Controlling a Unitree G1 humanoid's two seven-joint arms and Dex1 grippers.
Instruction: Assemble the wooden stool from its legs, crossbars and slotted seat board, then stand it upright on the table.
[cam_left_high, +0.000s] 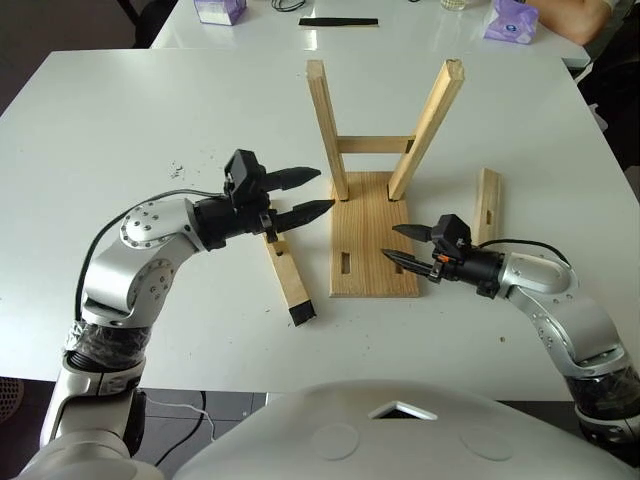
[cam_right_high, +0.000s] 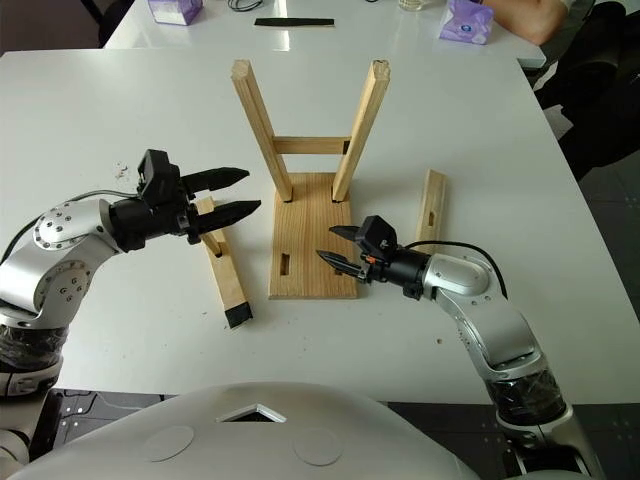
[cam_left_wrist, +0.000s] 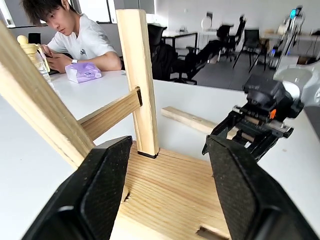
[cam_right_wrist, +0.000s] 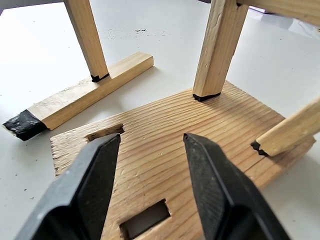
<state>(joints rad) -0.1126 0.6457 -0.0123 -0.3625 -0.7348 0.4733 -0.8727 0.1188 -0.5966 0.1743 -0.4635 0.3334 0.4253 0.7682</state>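
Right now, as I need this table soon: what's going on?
The robot is mid-assembly. The seat board lies flat with two legs and a crossbar standing at its far end; the near slots are empty. A loose leg lies left of it, another piece right. The left gripper and right gripper hover open, holding nothing.

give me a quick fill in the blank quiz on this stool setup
The seat board lies flat with ___ legs standing in its far slots. A single ___ links those legs. The left pincer and right pincer are both ___, holding nothing.
Missing words: two; crossbar; open.
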